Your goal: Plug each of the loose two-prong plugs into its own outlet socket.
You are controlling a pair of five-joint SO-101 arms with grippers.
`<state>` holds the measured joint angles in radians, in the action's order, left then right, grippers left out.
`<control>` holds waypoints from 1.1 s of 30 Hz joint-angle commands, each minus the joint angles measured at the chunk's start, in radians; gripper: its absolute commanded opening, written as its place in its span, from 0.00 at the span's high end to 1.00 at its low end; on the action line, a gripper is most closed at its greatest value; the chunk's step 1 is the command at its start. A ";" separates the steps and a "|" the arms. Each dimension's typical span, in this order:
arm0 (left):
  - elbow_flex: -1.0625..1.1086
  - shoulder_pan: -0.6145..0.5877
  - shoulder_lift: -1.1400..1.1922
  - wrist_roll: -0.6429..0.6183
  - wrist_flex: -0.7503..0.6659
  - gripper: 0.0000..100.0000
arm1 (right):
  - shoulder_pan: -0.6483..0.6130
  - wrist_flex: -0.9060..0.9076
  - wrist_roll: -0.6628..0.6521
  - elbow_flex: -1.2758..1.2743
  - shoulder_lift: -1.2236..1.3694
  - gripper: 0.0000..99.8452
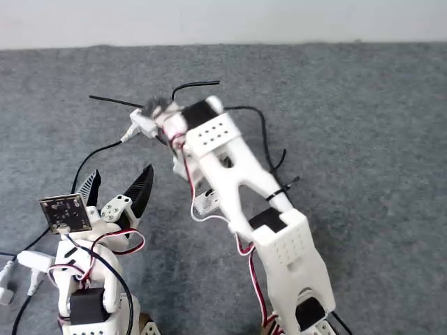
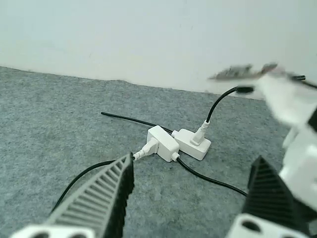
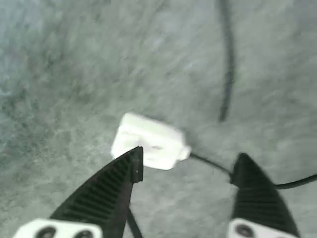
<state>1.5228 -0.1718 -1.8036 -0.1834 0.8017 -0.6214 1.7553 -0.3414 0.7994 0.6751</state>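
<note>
Two white outlet sockets [image 2: 162, 143] [image 2: 191, 144] lie side by side on the grey carpet. A white plug [image 2: 144, 150] sits in the nearer one, its black cable running toward my left arm. A second white plug [image 2: 202, 133] stands in the other socket, its cable rising. My left gripper [image 2: 194, 163] [image 1: 115, 185] is open, well above the carpet, a short way from the sockets. My right gripper [image 3: 190, 154] [image 1: 158, 113] hangs open directly above a socket [image 3: 148, 141]. In the high view the sockets [image 1: 140, 125] peek out beside it.
Black cables [image 1: 199, 85] trail across the grey carpet [image 1: 363, 118] around the sockets. White connectors [image 1: 31, 262] lie at the left edge beside the left arm's base. A pale wall [image 2: 148, 34] borders the far side.
</note>
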 commanded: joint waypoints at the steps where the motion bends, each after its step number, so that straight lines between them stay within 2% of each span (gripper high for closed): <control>1: -0.010 0.006 -0.011 -0.003 -0.035 0.64 | 0.025 0.044 -0.038 0.120 -0.151 0.69; 11: -0.010 0.006 -0.011 -0.002 -0.035 0.64 | 0.028 0.045 -0.037 0.115 -0.545 0.69; 17: -0.021 0.014 -0.012 0.037 -0.035 0.64 | 0.088 0.045 -0.034 -0.064 -0.874 0.69; 20: -0.107 0.006 -0.012 0.049 -0.015 0.64 | 0.119 0.045 -0.034 -0.238 -1.086 0.69; 25: -0.363 0.028 -0.012 0.163 0.201 0.64 | 0.173 0.039 -0.040 -0.615 -1.498 0.69; 30: -0.386 0.035 -0.012 0.348 0.311 0.64 | 0.229 -0.031 -0.086 -1.000 -1.914 0.69; 33: -0.387 0.035 -0.014 0.396 0.370 0.64 | 0.288 -0.133 -0.106 -1.237 -2.153 0.69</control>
<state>1.1853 -0.1458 -1.8036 0.1343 1.1086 -0.3821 1.7047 -0.4196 -0.2286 -1.2551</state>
